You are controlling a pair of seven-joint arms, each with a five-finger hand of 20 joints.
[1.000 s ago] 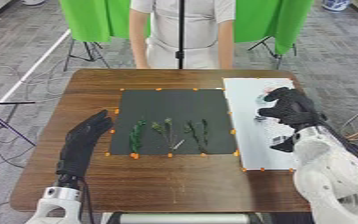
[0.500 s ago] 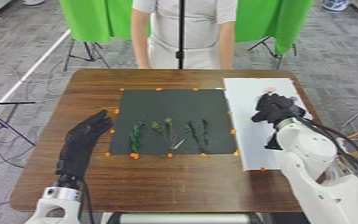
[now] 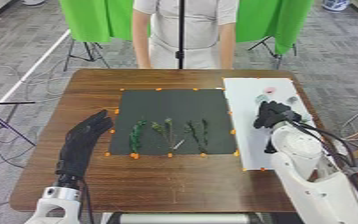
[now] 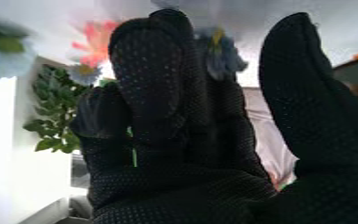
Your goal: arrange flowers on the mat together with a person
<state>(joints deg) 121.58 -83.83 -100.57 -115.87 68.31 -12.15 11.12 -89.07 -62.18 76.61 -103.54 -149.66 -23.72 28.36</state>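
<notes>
My left hand (image 3: 79, 142), fingers straight, is over the table left of the dark mat (image 3: 162, 100). Green stems (image 3: 136, 136) and thin leafy sprigs (image 3: 168, 132) lie on that mat. My right hand (image 3: 276, 115) is over the white mat (image 3: 246, 90), hiding part of it. Beyond it lie a pink flower (image 3: 270, 90) and a grey-blue flower (image 3: 292, 100). In the right wrist view my right hand (image 4: 180, 165) has curled fingers and a separate thumb. A coral flower (image 4: 97, 42), a blue flower (image 4: 222, 55) and green leaves (image 4: 53, 107) show around its fingers.
Orange markers (image 3: 135, 156) line the mats' edges. Bare wood of the table (image 3: 184, 185) lies at the front. A person stands behind the far edge, and a black pole rises in front of them.
My right hand has moved down to just above the white mat, uncovering flowers on its far part. My left hand has stayed still.
</notes>
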